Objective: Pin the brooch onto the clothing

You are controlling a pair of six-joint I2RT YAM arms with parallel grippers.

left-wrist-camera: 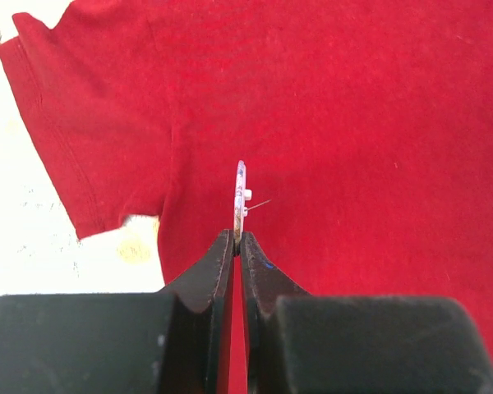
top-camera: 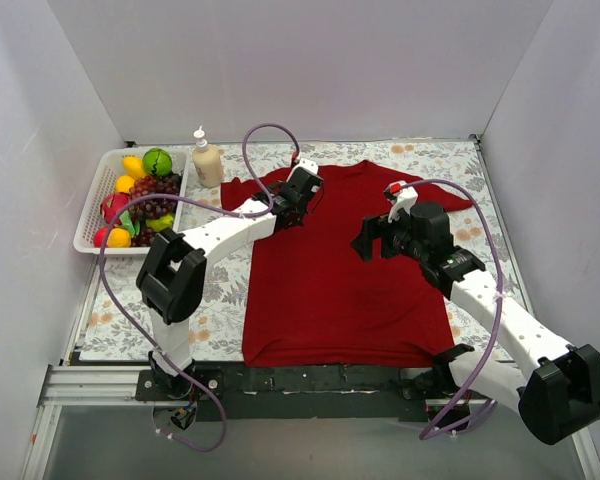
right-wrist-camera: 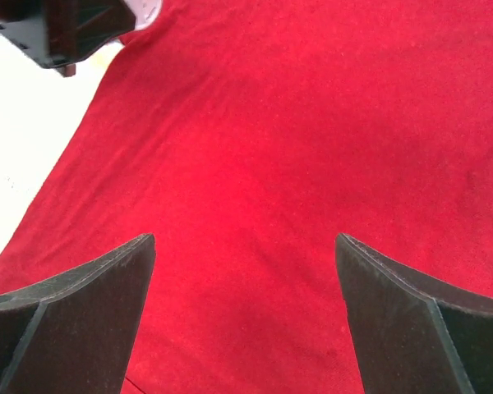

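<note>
Both jaws of the left gripper (left-wrist-camera: 237,240) pinch the brooch (left-wrist-camera: 240,197) edge-on, just beyond their tips above the red T-shirt (left-wrist-camera: 353,123); so slight a hold may let it twist or slip when its pin (left-wrist-camera: 260,203) meets fabric. The right gripper (right-wrist-camera: 245,246) hangs spread wide over the shirt.

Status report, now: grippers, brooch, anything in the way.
Left gripper shut on brooch, edge-on over shirt by the sleeve. Right gripper open, empty, over shirt. Nothing between brooch and fabric.
</note>
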